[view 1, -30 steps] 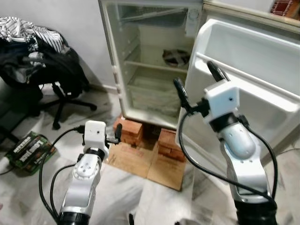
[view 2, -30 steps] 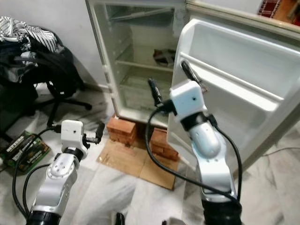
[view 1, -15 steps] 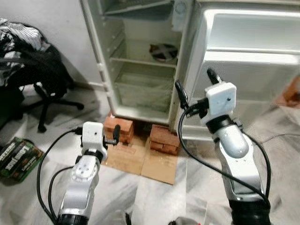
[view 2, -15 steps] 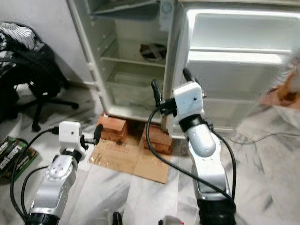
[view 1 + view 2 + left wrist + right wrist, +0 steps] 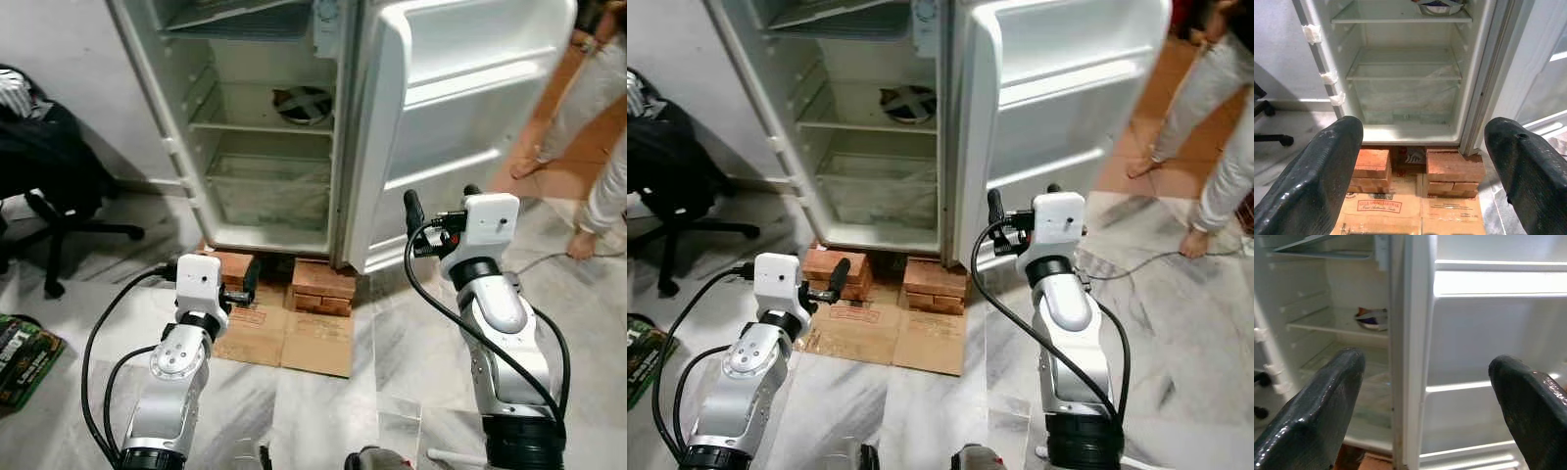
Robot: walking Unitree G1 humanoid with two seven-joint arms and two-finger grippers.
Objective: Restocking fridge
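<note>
The white fridge (image 5: 265, 147) stands open ahead, its shelves bare apart from a dish (image 5: 302, 103) on the middle shelf. Its door (image 5: 451, 108) swings out to the right, the door racks holding nothing. My left gripper (image 5: 235, 284) is held low in front of the bricks (image 5: 227, 266) under the fridge, open, nothing between its fingers (image 5: 1317, 181). My right gripper (image 5: 441, 203) is raised before the door's lower edge, open too and holding nothing, its fingers (image 5: 1317, 411) framing the door edge and the dish (image 5: 1371, 318).
Flattened cardboard (image 5: 289, 338) lies on the marble floor before the bricks. An office chair (image 5: 49, 186) with dark clothes stands at the left, a green box (image 5: 20, 348) near it. A person's legs (image 5: 598, 127) stand at the right, and a cable (image 5: 549, 259) runs across the floor there.
The whole view has swung right, so the fridge now sits further left and a person's legs have come in. My right gripper has dropped lower, away from the door.
</note>
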